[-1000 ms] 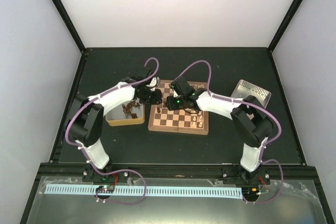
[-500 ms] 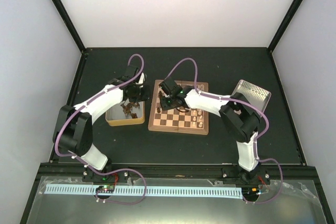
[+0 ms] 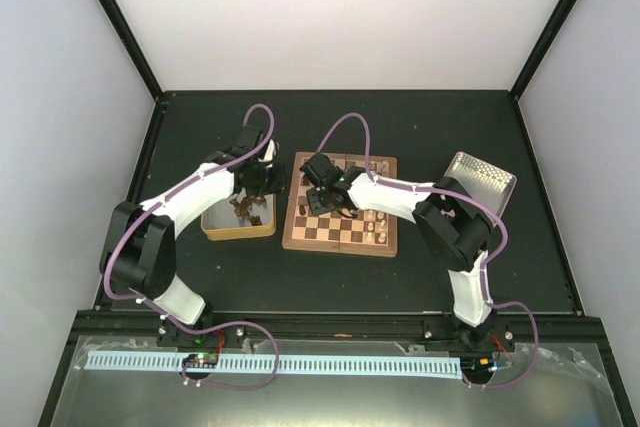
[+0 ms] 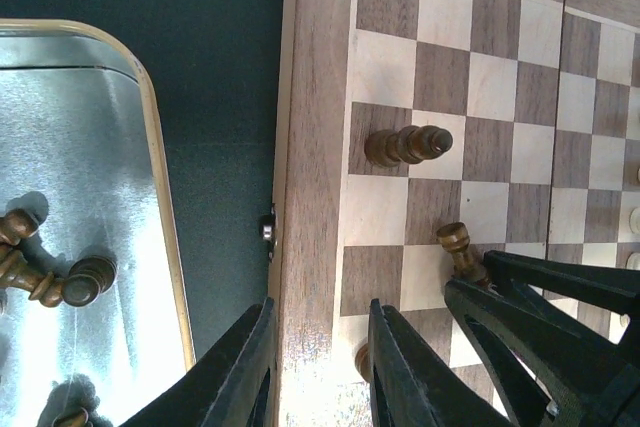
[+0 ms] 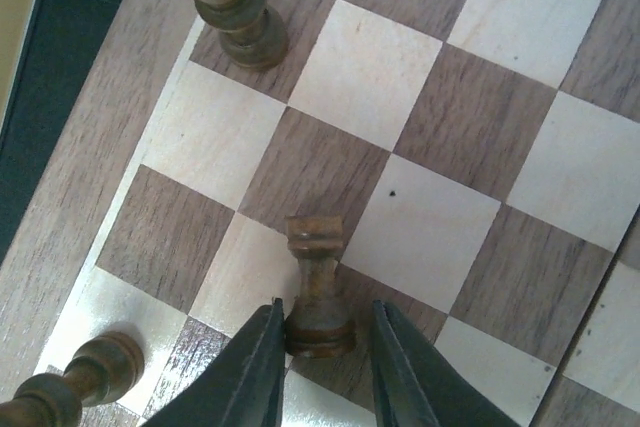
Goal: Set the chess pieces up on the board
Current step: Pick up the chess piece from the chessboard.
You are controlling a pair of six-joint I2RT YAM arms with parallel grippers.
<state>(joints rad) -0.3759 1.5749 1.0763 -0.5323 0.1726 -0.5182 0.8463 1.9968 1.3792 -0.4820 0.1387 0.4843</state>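
Observation:
The board lies mid-table and holds a few chess pieces. My right gripper is low over its left columns. In the right wrist view its jaws flank the base of a dark rook lying on its side; one finger touches it and a thin gap shows on the other side. My left gripper is open and empty, and in its wrist view it hangs over the board's left border. Dark pieces stand near it, and the rook also shows there. Cream pieces stand on the right side.
A yellowish tin with several dark pieces sits left of the board. A silvery perforated tray lies at the right. Another dark piece and a pawn stand near the rook.
My left gripper pulled back left from the board's edge to between tin and board. My right gripper shifted slightly left over the board's left columns.

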